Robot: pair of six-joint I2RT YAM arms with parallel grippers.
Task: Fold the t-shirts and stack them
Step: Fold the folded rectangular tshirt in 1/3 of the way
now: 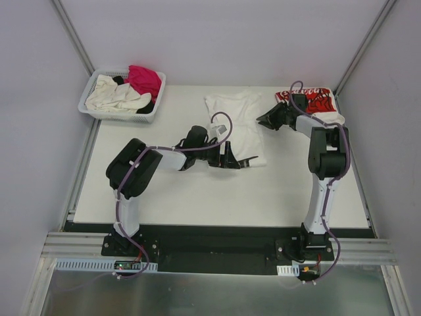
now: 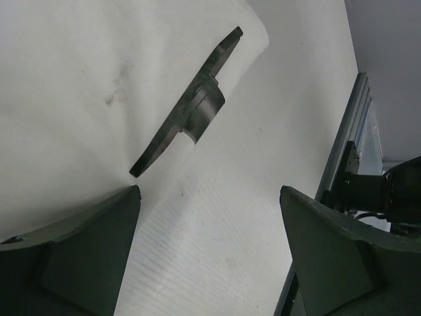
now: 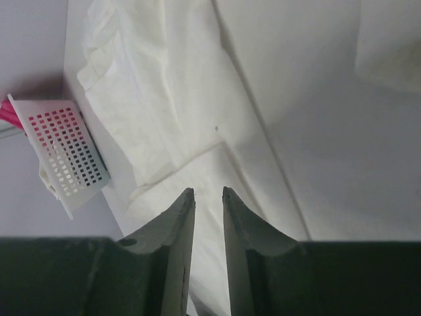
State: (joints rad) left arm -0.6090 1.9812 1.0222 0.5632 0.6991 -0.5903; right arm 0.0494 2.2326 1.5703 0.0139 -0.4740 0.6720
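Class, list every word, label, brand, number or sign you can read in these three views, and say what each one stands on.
No text can be read with certainty in any view.
On the red-and-white printed shirt, at the far right: pale script-like swirls on red, too small and crumpled to read.
On the plain white shirt: no print visible.
On the basket: no label visible.

basket [image 1: 122,116]: far left corner of the table [image 1: 217,197], heaped t-shirts [image 1: 118,95] in it
middle t-shirt [image 1: 240,122]: on the table, right of the basket
far-right t-shirt [image 1: 320,100]: far right corner
left gripper [image 1: 245,162]: at the middle t-shirt's near edge
right gripper [image 1: 263,120]: between the middle t-shirt and the far-right t-shirt
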